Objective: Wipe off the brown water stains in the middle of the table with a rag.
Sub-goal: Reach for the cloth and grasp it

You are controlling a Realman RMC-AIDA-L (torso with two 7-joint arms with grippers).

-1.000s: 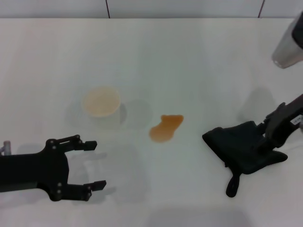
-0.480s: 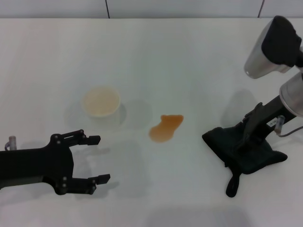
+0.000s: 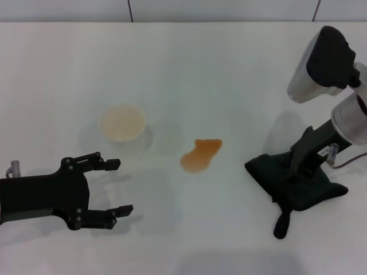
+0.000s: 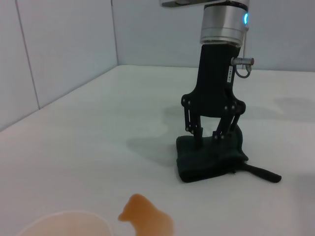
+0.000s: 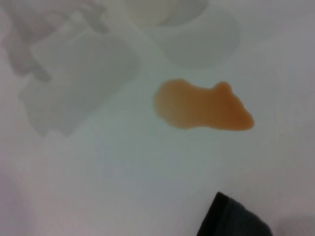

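The brown water stain (image 3: 200, 155) is a small orange-brown blotch in the middle of the white table (image 3: 218, 74). It also shows in the left wrist view (image 4: 146, 217) and the right wrist view (image 5: 202, 108). The black rag (image 3: 269, 172) lies flat to the stain's right, its loop tail (image 3: 281, 224) pointing toward the front edge. My right gripper (image 3: 293, 169) stands upright on the rag. In the left wrist view its fingers (image 4: 196, 139) are spread, with the tips down on the cloth (image 4: 206, 164). My left gripper (image 3: 119, 187) is open and empty at the front left.
A white paper cup (image 3: 122, 123) stands left of the stain, behind my left gripper. Its rim shows in the left wrist view (image 4: 64, 223). A tiled wall runs along the table's far edge (image 3: 172, 22).
My right arm has swung left over the rag and now stands more upright, its fingers nearer the rag's middle. My left gripper has shifted slightly away from the front edge. The rag and stain have not moved.
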